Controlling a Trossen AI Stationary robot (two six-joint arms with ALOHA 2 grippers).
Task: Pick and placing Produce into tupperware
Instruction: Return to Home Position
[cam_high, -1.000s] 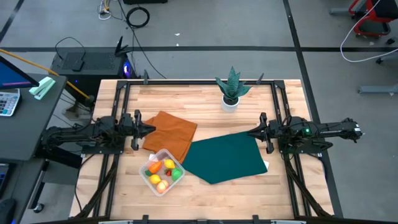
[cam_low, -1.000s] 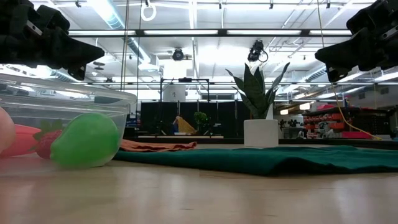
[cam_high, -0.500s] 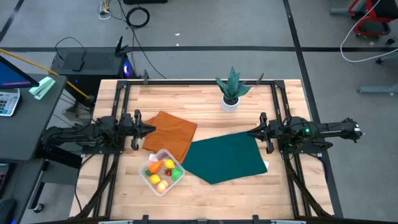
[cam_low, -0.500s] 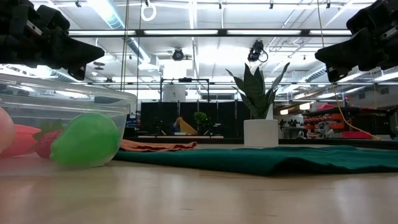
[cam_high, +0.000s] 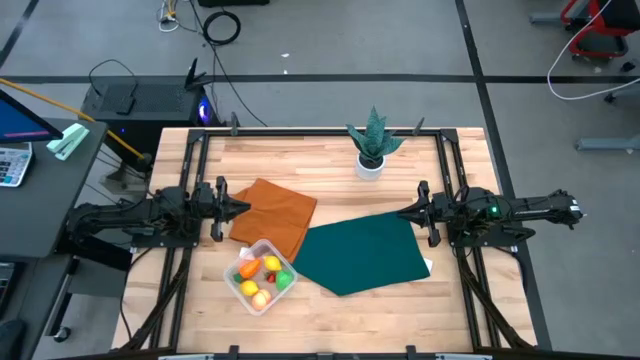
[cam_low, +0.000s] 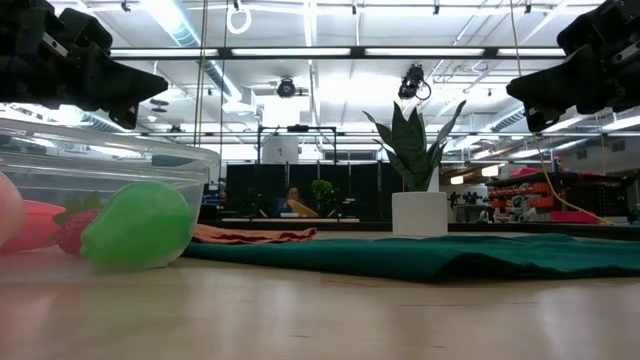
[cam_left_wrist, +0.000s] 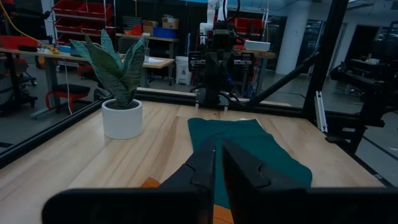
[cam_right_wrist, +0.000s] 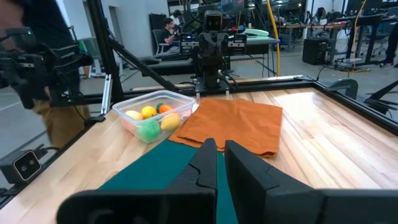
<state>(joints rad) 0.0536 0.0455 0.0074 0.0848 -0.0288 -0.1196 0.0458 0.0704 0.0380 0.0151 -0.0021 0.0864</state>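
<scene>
We find all the small toy produce (cam_high: 262, 277) in the clear rectangular plastic tub (cam_high: 229, 281), near left: picking looks done. The left gripper (cam_high: 243, 209) and right gripper (cam_high: 402, 212) hang empty, nearly closed.

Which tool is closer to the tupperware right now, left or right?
Left. The left tool hangs close by the tupperware, at the orange cloth's left edge. The right tool is across the table, with the green cloth lying between it and the tupperware.
</scene>
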